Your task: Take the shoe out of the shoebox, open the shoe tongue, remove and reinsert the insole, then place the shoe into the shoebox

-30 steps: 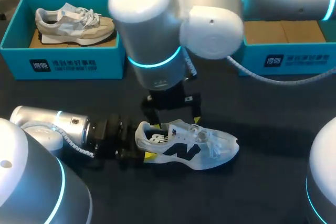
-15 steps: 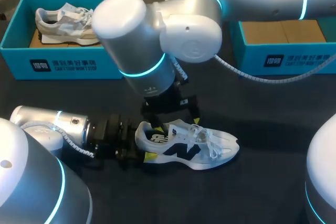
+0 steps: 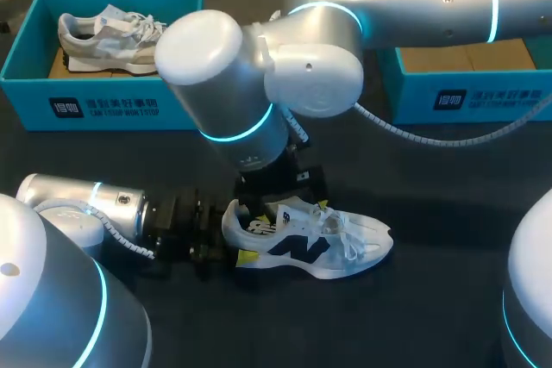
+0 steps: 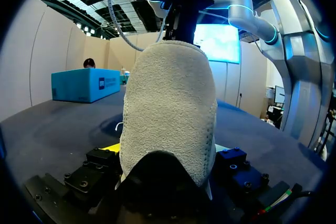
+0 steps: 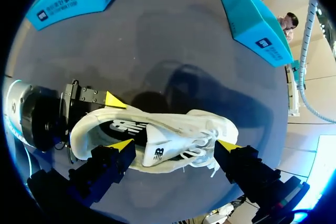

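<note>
The white shoe (image 3: 310, 243) stands upright on the dark table (image 3: 431, 299), out of any box, toe toward my right. My left hand (image 3: 237, 234) comes in low along the table and is closed on the heel, one yellow-tipped finger on each side. My right hand (image 3: 285, 206) hangs just above the shoe's collar, its fingers spread wide, one over the heel end and one over the laces, holding nothing. At the back of the table, well apart from the shoe, stand two teal boxes: the back-left shoebox (image 3: 103, 105) holds a beige shoe (image 3: 112, 36), and the back-right shoebox (image 3: 466, 96) shows only its brown cardboard floor
</note>
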Robot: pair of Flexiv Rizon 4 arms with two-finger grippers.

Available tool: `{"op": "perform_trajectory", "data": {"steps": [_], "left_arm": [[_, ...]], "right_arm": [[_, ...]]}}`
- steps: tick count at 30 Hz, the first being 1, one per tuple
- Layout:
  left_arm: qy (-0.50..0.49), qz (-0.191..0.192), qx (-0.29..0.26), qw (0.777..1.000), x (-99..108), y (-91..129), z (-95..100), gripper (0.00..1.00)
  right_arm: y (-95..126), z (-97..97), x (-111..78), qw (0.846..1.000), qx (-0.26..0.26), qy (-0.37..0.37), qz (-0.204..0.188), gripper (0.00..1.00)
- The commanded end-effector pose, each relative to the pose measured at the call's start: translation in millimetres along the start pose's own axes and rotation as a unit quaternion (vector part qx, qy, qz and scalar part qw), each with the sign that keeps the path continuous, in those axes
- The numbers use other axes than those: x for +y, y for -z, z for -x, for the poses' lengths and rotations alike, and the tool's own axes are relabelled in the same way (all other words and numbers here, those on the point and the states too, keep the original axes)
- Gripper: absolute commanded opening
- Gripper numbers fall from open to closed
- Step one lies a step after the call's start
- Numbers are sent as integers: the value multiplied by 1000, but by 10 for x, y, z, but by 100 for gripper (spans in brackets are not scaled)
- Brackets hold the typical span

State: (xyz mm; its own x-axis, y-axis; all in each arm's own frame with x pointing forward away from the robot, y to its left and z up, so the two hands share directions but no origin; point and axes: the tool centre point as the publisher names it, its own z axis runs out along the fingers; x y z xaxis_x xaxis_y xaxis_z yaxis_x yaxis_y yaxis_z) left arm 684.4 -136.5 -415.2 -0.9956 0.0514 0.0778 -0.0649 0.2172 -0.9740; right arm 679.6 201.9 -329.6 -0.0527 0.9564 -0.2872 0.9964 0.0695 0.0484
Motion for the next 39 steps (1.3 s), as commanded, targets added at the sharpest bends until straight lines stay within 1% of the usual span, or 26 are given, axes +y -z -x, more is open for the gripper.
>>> {"op": "perform_trajectory", "data": {"steps": [1,11,23,32,39], "left_arm": [[0,1,-2,1000,-6,-5,-5,0],[0,1,-2,1000,-6,-5,-5,0],[0,1,-2,1000,-6,-5,-5,0],[0,1,-2,1000,-6,-5,-5,0],[0,1,-2,1000,-6,-5,-5,0]], "right_arm": [[-77,-38,-48,1000,8,-12,7,100],[-168,31,-60,1000,18,8,16,100],[-201,133,-38,1000,9,8,12,100],[-137,287,-57,1000,0,3,6,100],[-44,368,-65,1000,-11,1,4,100]]}}
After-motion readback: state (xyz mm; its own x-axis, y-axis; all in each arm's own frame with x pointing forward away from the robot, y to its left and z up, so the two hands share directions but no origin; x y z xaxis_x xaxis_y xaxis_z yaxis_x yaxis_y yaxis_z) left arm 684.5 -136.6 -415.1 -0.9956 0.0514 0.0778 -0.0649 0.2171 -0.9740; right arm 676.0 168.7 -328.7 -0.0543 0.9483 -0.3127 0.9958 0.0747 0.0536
